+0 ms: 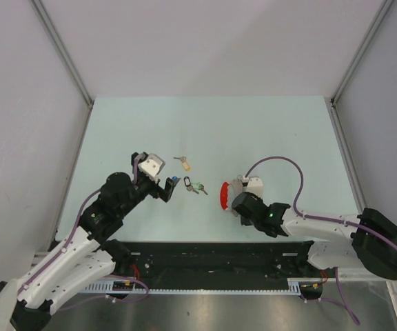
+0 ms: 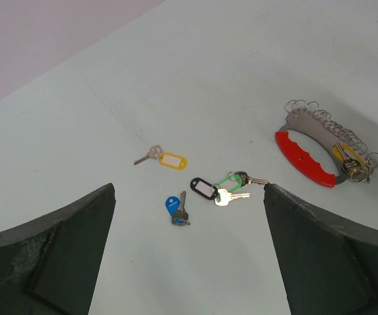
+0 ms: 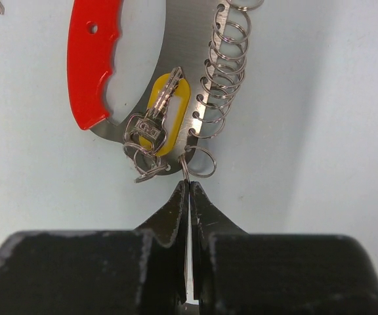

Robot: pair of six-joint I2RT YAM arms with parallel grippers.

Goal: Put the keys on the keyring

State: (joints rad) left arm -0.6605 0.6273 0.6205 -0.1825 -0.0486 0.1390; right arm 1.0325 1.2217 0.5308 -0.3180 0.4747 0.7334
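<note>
Pinches a wire loop (image 3: 185,167) at the keyring (image 3: 94,65) edge, just ahead of the right gripper (image 3: 189,187) tips, jaws nearly closed. Holds left gripper (image 2: 189,191) wide, empty, above loose keys (image 2: 205,189). Likely light, stiff, slippery metal; best taken by plastic tags (image 2: 173,160).

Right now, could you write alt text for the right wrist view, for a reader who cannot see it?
The right gripper is shut on a small wire ring at the edge of the keyring. A key with a yellow tag lies on it, beside its red handle.
</note>
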